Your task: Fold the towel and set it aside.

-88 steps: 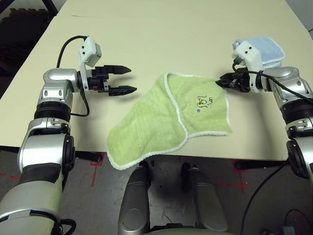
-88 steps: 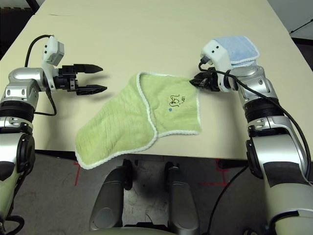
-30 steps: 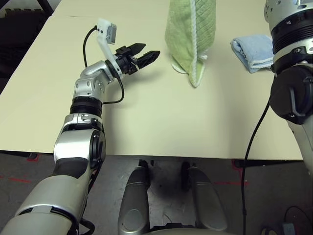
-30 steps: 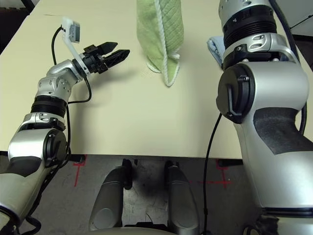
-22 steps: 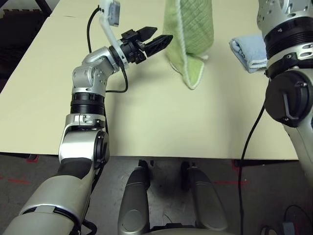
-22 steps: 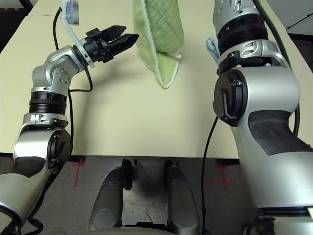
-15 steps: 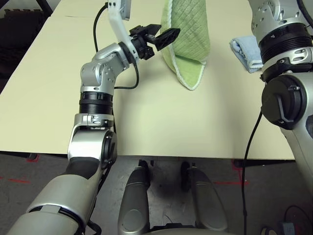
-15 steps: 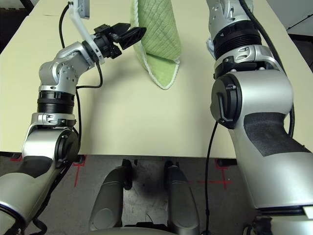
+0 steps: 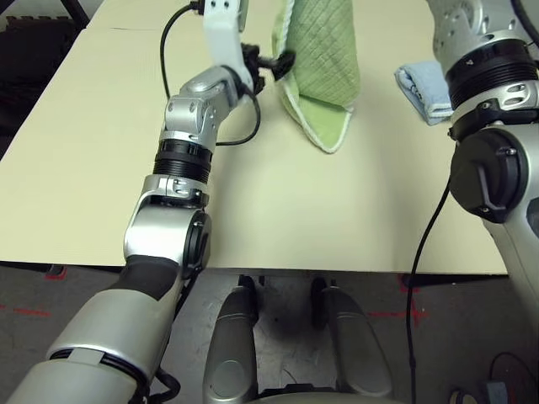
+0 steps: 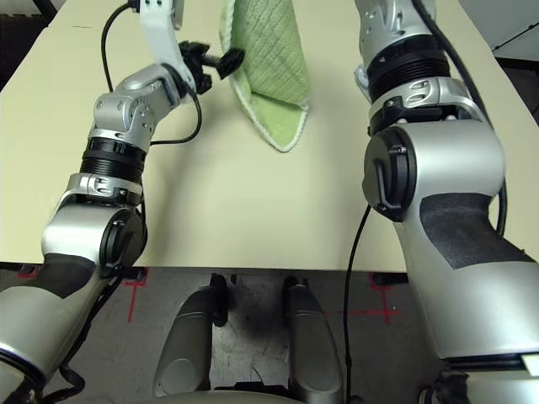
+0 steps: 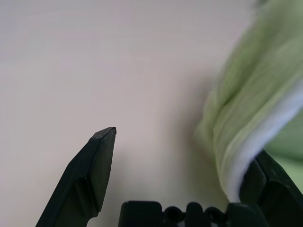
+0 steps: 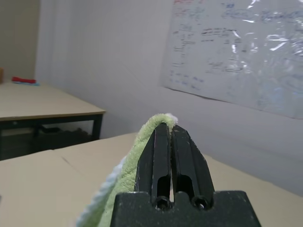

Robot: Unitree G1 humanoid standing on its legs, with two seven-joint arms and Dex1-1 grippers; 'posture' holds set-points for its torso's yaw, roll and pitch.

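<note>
Two arms reach over the bench (image 9: 76, 151) in the left eye view. Hanging from above the far edge, the towel (image 9: 324, 59) drops in a long green fold, its white-edged lowest corner close to or resting on the surface near the far middle. The left gripper (image 9: 274, 63) stands spread at the towel's left edge, one black finger against the cloth. Near the far right edge lies a light blue folded towel (image 9: 421, 88), apart from the green one, partly behind the right arm (image 9: 488, 93).

From the right eye view the same hanging fold shows with the left gripper's tip at its left side, and the right arm rises past the top, its gripper out of sight there.

Seen from the left wrist view, the left gripper's fingers (image 11: 92, 175) are wide apart. The towel's white-stitched edge lies against the inner face of one finger, while the other finger stands clear over bare bench.

Looking along the right gripper (image 12: 169, 130) in the right wrist view, its two fingers are pressed together, pinching a corner of the towel, which drapes over the fingertips and down one side. Behind are another table (image 12: 42, 104) and a whiteboard (image 12: 236, 52) on the wall.
</note>
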